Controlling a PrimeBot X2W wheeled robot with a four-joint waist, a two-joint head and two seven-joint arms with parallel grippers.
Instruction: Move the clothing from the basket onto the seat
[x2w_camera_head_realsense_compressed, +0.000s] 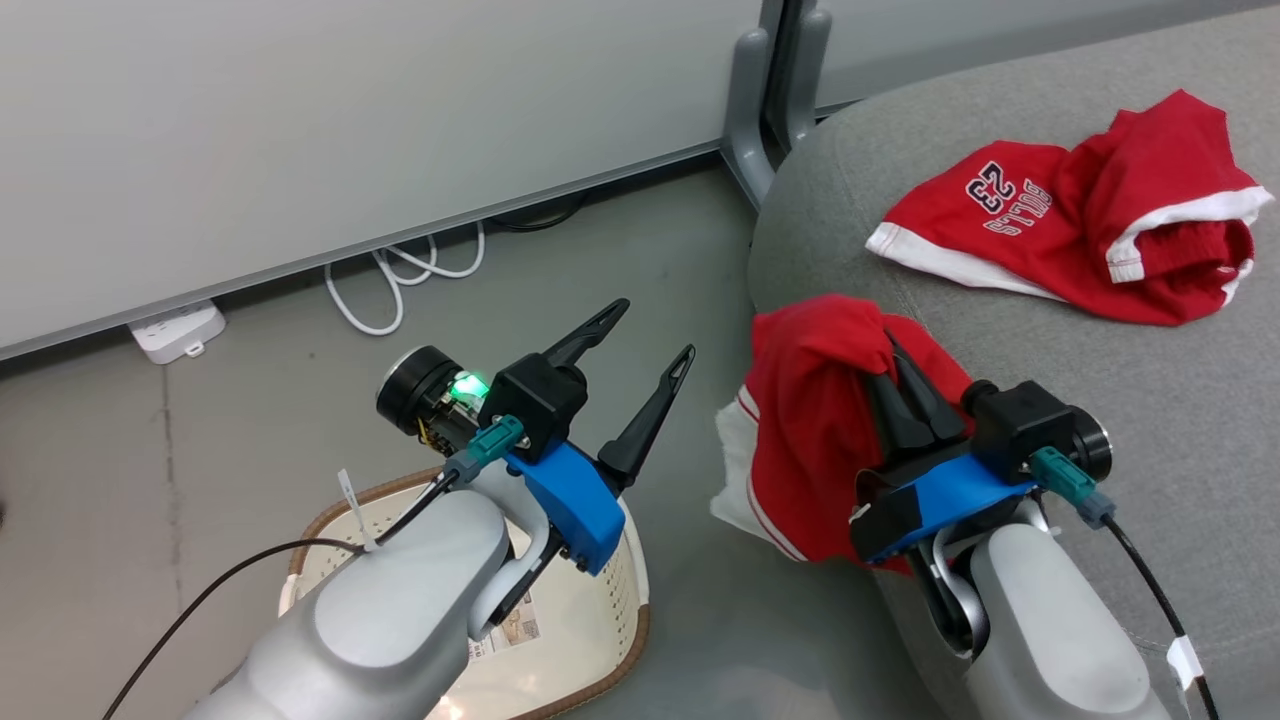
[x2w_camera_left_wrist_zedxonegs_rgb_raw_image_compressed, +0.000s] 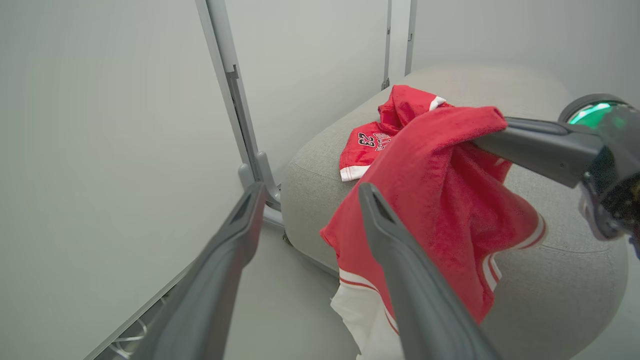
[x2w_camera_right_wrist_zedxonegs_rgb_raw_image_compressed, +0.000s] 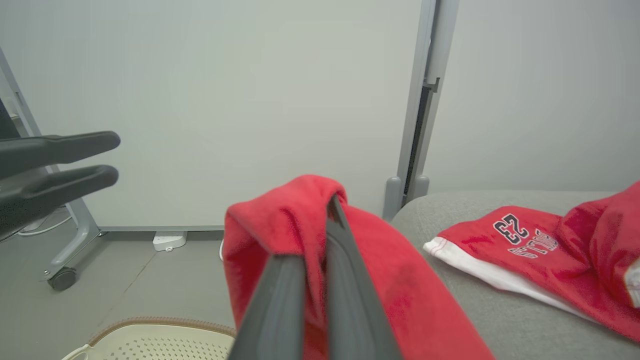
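One red "BULLS 23" garment (x2w_camera_head_realsense_compressed: 1040, 220) lies on the rounded light-grey fabric seat (x2w_camera_head_realsense_compressed: 1150, 400); the other red white-striped garment (x2w_camera_head_realsense_compressed: 810, 420), not yet laid down, hangs at its left edge, pinched by the right gripper (x2w_camera_head_realsense_compressed: 895, 360), while the left gripper (x2w_camera_head_realsense_compressed: 654, 328) is spread empty.

- "BULLS" and "23", dark letters edged white, on the red garment (x2w_camera_head_realsense_compressed: 1070, 225) lying on the seat (x2w_camera_head_realsense_compressed: 1150, 420) (upside down in the head view)
- Paper label (x2w_camera_head_realsense_compressed: 512, 633) inside the basket (x2w_camera_head_realsense_compressed: 632, 590): print too small to read

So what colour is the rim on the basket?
Brown with a woven look, around the cream basket; it shows best in the head view.
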